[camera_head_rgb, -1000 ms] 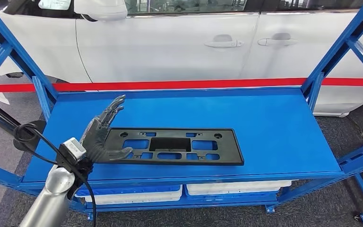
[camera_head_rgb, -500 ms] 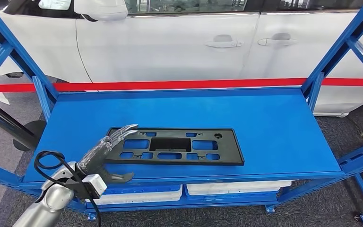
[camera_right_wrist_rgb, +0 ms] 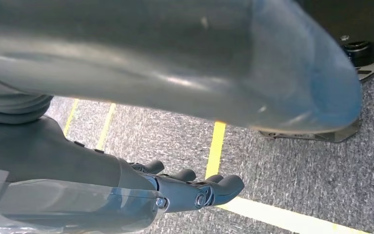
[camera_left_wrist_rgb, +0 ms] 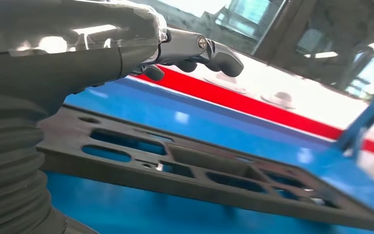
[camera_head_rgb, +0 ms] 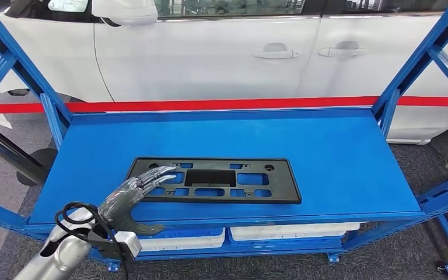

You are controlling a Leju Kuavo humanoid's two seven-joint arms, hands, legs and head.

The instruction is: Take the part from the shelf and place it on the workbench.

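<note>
A flat black part (camera_head_rgb: 221, 180) with several cut-outs lies on the blue shelf (camera_head_rgb: 338, 151), near its front edge. My left hand (camera_head_rgb: 129, 197) reaches in from the lower left. Its fingers (camera_head_rgb: 158, 173) stretch over the part's left end, and its thumb (camera_head_rgb: 147, 228) hangs in front of the shelf's front edge. In the left wrist view the fingers (camera_left_wrist_rgb: 209, 48) hover above the part (camera_left_wrist_rgb: 209, 178) with a gap between them, holding nothing. My right hand (camera_right_wrist_rgb: 126, 195) hangs over the grey floor with its fingers loosely extended and nothing in them.
Blue shelf uprights (camera_head_rgb: 411, 64) stand at both sides. A white car (camera_head_rgb: 221, 52) is parked close behind the shelf, with a red stripe (camera_head_rgb: 233, 104) along the shelf's back edge. White bins (camera_head_rgb: 291, 231) sit on the lower level. Yellow floor lines (camera_right_wrist_rgb: 214, 146) run below the right hand.
My left hand has dropped and pulled back toward the shelf's front edge, turning from upright beside the part to fingers stretched over its left end. The part has not moved.
</note>
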